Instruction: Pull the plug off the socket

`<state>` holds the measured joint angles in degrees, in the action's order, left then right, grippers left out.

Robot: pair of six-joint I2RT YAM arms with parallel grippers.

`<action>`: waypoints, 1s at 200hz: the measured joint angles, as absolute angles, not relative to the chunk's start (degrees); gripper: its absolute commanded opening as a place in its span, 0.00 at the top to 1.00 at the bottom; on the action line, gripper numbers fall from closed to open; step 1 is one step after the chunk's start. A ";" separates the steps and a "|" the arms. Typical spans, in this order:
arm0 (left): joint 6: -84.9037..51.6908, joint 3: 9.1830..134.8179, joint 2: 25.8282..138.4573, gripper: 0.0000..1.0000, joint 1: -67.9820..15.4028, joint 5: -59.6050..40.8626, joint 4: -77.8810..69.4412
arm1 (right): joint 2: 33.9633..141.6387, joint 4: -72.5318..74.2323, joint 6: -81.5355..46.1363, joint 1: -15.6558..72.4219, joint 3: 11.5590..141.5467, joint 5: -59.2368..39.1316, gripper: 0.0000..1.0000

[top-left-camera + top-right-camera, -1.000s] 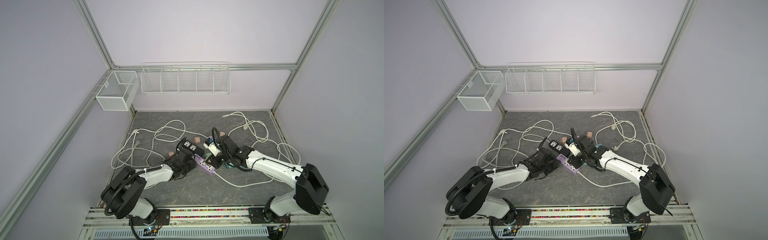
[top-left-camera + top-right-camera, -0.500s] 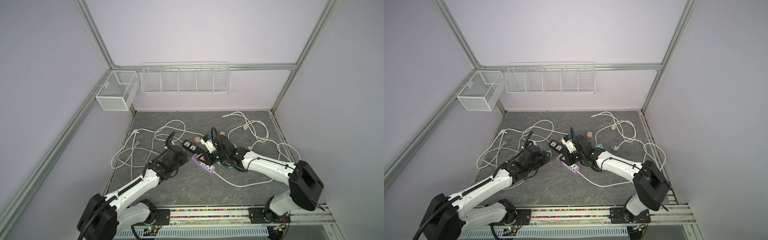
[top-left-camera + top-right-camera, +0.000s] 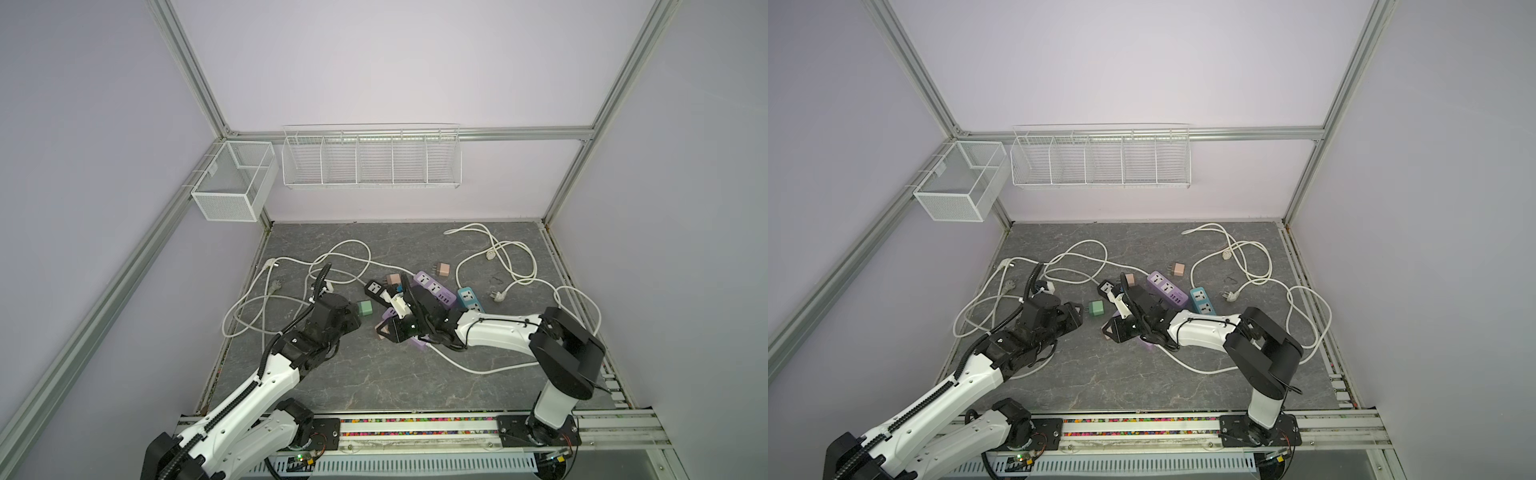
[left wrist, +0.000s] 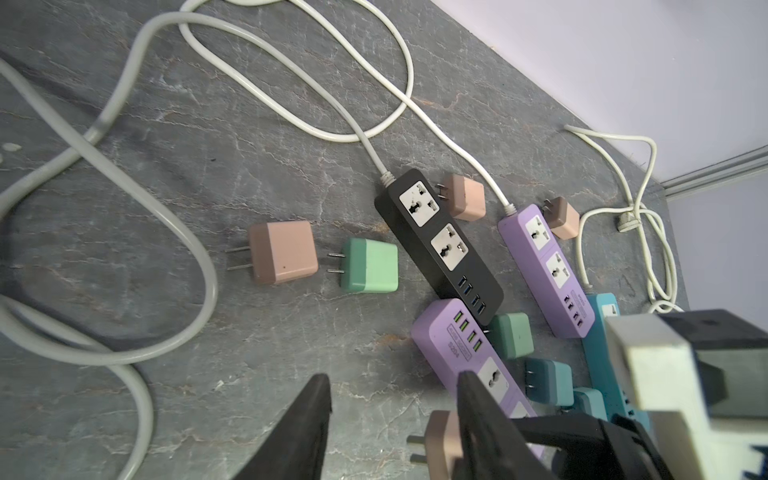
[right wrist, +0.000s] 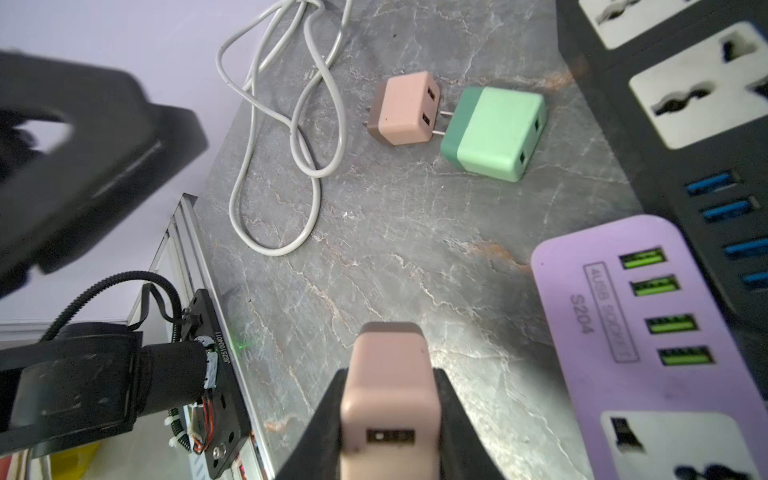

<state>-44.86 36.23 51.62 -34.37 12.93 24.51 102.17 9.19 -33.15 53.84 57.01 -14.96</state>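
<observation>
My right gripper is shut on a pink plug, held just above the stone floor. The plug is clear of the purple socket strip, which lies beside it; in the left wrist view the plug's two prongs are bare. My left gripper is open with nothing between its fingers. In both top views the right gripper faces the left gripper across a short gap, and the arm covers most of the purple strip.
A loose green plug lies between the grippers, and another pink plug under the left one. A black strip, a second purple strip, a teal strip and more plugs crowd behind. White cables loop left and right.
The left gripper has let go of the purple strip, opened and drawn back to the left. The right gripper has carried the pink plug off the strip, leftward and nearer.
</observation>
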 measured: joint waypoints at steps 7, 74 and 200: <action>-44.64 36.23 51.18 0.48 -34.33 13.15 24.86 | 103.04 9.56 -33.50 53.95 57.08 -14.83 0.75; -43.18 36.21 48.84 0.45 -34.00 14.92 26.20 | 110.69 11.66 -35.05 54.85 61.28 -14.57 0.72; -42.48 36.21 49.60 0.42 -33.26 15.51 26.26 | 114.89 9.15 -32.69 55.33 65.04 -12.49 0.44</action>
<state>-42.48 36.21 49.60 -33.26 15.51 26.26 114.89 9.15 -32.69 55.33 65.04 -12.49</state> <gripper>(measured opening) 0.574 0.537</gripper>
